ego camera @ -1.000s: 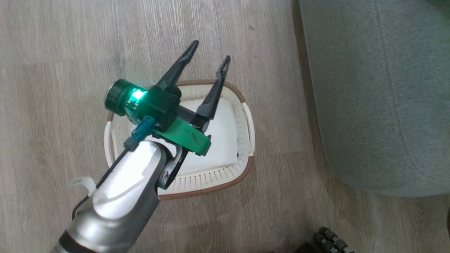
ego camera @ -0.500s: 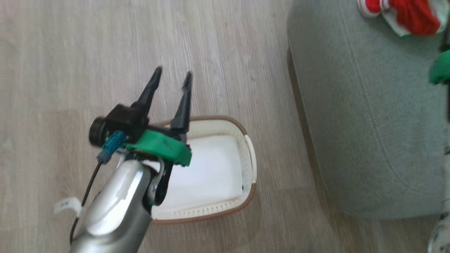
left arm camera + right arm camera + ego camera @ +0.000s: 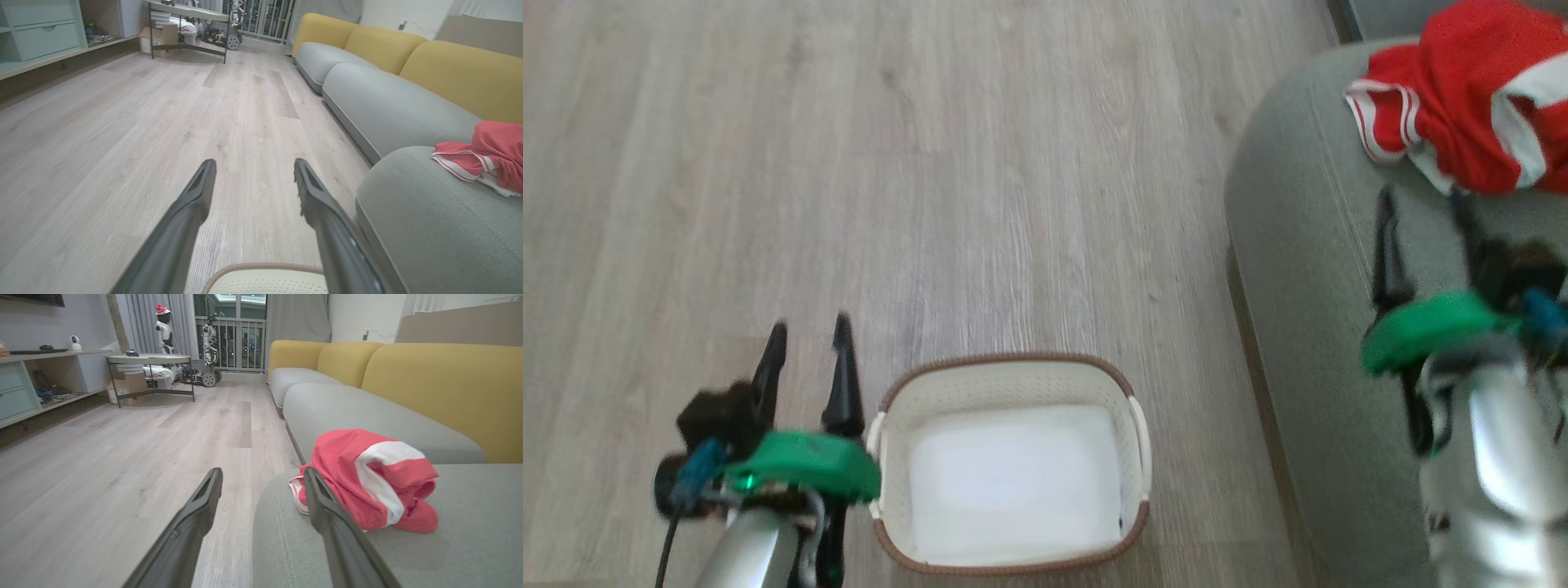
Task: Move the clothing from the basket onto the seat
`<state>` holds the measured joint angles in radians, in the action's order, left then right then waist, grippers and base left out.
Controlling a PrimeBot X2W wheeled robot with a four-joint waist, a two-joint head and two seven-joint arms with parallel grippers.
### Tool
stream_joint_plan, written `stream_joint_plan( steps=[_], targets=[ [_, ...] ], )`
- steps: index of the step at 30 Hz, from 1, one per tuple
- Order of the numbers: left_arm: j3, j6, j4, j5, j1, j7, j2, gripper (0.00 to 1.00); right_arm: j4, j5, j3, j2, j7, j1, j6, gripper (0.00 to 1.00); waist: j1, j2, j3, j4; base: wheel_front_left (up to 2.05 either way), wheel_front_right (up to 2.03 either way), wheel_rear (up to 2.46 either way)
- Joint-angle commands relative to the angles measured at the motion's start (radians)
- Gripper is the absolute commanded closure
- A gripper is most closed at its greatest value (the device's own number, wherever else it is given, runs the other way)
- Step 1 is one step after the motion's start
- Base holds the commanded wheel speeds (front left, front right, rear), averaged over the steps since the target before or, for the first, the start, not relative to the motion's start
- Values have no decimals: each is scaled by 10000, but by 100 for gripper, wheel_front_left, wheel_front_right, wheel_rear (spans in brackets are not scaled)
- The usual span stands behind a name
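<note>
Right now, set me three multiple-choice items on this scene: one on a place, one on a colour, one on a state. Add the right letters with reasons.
1. Where does the clothing lie? A on the floor; B on the seat; C over the yellow backrest.
2. What colour is the rim of the basket? A brown; B blue; C black.
3. How is the left gripper? A shut on the clothing; B shut on the basket; C open, holding nothing.

Answers: B, the red heap rests on the grey cushion; A, a brown band runs round the cream wall; C, its fingers stand apart over the floor beside the basket.
</note>
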<state>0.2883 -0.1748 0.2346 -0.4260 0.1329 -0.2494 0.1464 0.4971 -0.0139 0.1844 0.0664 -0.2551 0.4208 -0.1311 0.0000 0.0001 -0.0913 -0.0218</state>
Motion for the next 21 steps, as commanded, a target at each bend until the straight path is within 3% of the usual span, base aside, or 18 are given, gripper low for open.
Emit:
stream_joint_plan(
  steps=[1, 11, 21],
  targets=[
    [-435, 25, -336, 8, 133, -123, 154, 0, -421, 90, -280, -54, -66, 13, 4, 0, 0, -1, 418, 277, 0, 0, 0],
    [-1141, 266, -672, 195, -1552, -123, -32, 0, -1643, 1539, -1737, -159, -66, -2238, 4, 0, 0, -1, 1168, 592, 0, 0, 0],
    [-1547, 502, -820, 532, -2235, -123, -299, 0, -2459, 1686, -2232, -161, -66, -3630, 4, 0, 0, -1, 1392, 784, 0, 0, 0]
  ],
)
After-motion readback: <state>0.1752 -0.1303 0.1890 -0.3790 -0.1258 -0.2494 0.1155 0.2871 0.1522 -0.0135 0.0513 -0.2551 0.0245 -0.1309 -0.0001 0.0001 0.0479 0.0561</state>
